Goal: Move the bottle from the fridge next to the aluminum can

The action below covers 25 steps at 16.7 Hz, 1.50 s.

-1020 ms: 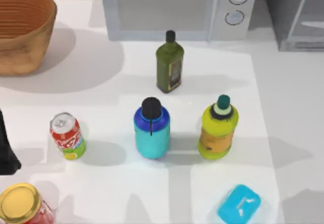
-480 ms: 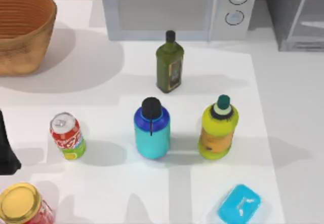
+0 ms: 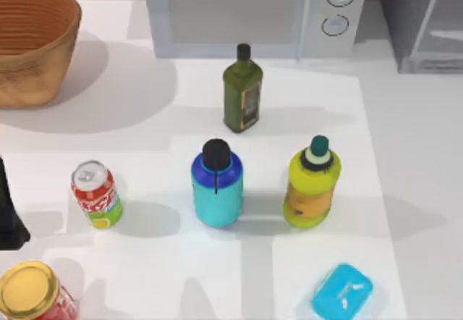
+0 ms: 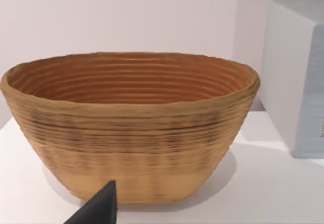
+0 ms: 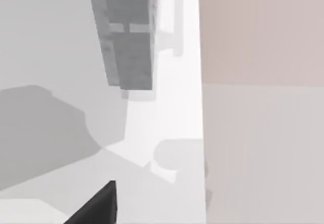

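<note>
The cyan bottle [image 3: 217,186] with a black cap stands upright on the table's middle, outside the fridge. The grey fridge [image 3: 423,19] sits at the back right corner, and the right wrist view shows it as a grey box [image 5: 126,36]. The red and green aluminum can [image 3: 95,194] stands to the left of the bottle, a gap apart. My left gripper [image 3: 9,211] rests at the left edge, near the can, and its dark tip [image 4: 98,209] faces the basket. A dark part of my right gripper [image 5: 96,206] hangs above the white table.
A wicker basket [image 3: 32,41] stands at the back left and a white microwave [image 3: 253,12] at the back middle. A dark green oil bottle [image 3: 242,95], a yellow-green bottle [image 3: 311,186], a blue soap box [image 3: 341,291] and a gold-lidded red jar [image 3: 30,291] stand around.
</note>
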Available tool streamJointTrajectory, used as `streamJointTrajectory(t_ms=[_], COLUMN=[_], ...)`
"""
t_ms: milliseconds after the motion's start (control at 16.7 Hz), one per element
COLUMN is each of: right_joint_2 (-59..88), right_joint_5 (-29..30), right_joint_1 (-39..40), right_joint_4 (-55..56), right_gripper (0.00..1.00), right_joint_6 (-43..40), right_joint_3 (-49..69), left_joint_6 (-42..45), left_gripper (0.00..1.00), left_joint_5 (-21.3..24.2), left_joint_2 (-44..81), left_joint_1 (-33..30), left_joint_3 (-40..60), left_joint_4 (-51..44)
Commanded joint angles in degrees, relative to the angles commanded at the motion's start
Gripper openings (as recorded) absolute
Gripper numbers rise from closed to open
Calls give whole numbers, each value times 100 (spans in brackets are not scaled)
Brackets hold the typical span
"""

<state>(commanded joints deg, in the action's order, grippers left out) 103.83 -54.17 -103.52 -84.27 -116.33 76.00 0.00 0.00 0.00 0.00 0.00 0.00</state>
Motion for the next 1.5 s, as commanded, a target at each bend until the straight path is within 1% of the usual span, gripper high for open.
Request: streamJointTrajectory(t_ms=[180,360,540,960,1140,1320,1500], right_joint_2=[14,47,79,134,137,120,107], right_joint_5=[9,85,252,774,959,1084,1126], right_joint_1=[126,588,1324,3452,4257,4831,5030], right_joint_4=[164,781,1766,4628,5735,6491,6728], right_gripper=[100,100,100,100,100,100,100], right_joint_6=[188,909,2118,5696,6974,7771,8011], right_joint_3=[-3,-17,-44,-123,-146,-160,-164], left_joint_6=[0,0,0,0,0,0,0], left_gripper=[100,100,100,100,100,100,100], left_joint_5=[0,0,0,0,0,0,0], left_joint_2=[0,0,0,0,0,0,0], left_joint_1=[0,0,0,0,0,0,0], left_joint_3=[0,0,0,0,0,0,0], left_joint_4=[0,0,0,0,0,0,0])
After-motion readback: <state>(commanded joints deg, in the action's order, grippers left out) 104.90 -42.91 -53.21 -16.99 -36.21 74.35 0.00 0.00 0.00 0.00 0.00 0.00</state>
